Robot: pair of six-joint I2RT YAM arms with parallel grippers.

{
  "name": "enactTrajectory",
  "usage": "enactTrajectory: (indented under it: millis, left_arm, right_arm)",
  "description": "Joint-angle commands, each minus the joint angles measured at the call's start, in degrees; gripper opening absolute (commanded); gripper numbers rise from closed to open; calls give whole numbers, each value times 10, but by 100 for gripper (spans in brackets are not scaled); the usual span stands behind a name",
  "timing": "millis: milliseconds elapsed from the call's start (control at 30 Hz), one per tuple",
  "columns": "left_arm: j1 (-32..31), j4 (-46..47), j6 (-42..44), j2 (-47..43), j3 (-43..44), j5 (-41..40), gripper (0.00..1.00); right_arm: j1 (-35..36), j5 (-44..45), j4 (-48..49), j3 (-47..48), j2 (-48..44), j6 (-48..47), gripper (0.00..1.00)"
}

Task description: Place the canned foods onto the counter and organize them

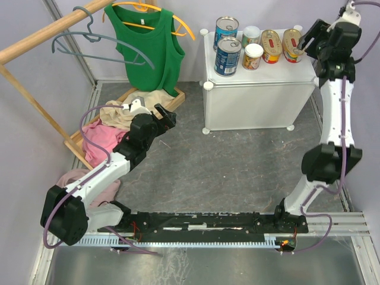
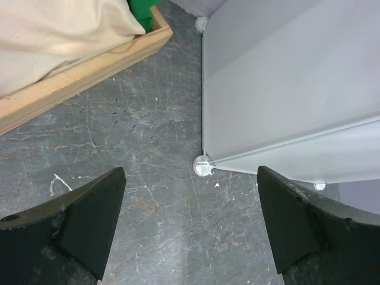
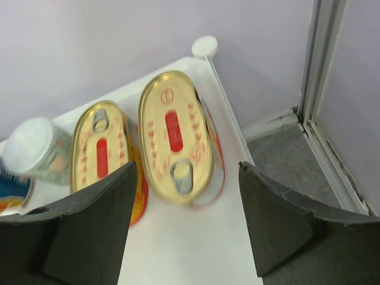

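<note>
Grey stone floor (image 1: pixel 237 166), white counter (image 1: pixel 261 74) at the back. I count six cans (image 1: pixel 227 56) on its top. My right hand (image 3: pixel 187 225) hovers above the two oval tins (image 3: pixel 175 133), spread apart and gripping nothing. My left hand (image 2: pixel 190 228) is low, also apart.

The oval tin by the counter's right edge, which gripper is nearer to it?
Right. The right gripper is open just over that tin; the left gripper is down by the wooden tray.

A green tank top (image 1: pixel 148 47) on an orange hanger (image 1: pixel 180 24) and a grey hanger (image 1: pixel 89 38) hang from a wooden rail (image 1: pixel 41 40) over the table's (image 1: pixel 237 172) far-left corner. A wooden tray (image 1: pixel 178 98) beneath holds beige cloth (image 1: pixel 122 111) and pink cloth (image 1: pixel 98 133).
</note>
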Motion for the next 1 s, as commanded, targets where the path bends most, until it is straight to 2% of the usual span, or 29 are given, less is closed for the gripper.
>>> enactTrajectory:
  millis: [0,200,433,533,567,833,967]
  left_arm:
    - [0,45,-3,-11,6,2,97]
    - [-1,45,15,-27,-3,-9,97]
    - [-10,40,44,-23,-5,-12,97]
    - [-13,51,44,-17,-18,-12,97]
    - [-14,58,41,-16,-24,-12,97]
    - [-42,77,52,18,-25,-29,97]
    - [-47,78,61,31,-21,-35,97]
  right_arm:
    - [5,28,39,-112,-137,-5,77]
    - [28,48,37,-253,-258,-14,81]
    - [125,128,39,-428,-372,-27,84]
    - [186,172,40,-503,-413,-39,95]
    - [207,189,39,-533,-423,-40,99]
    - [345,288,14,-666,-445,-3,99]
    - [377,326,5,-693,-447,16,99]
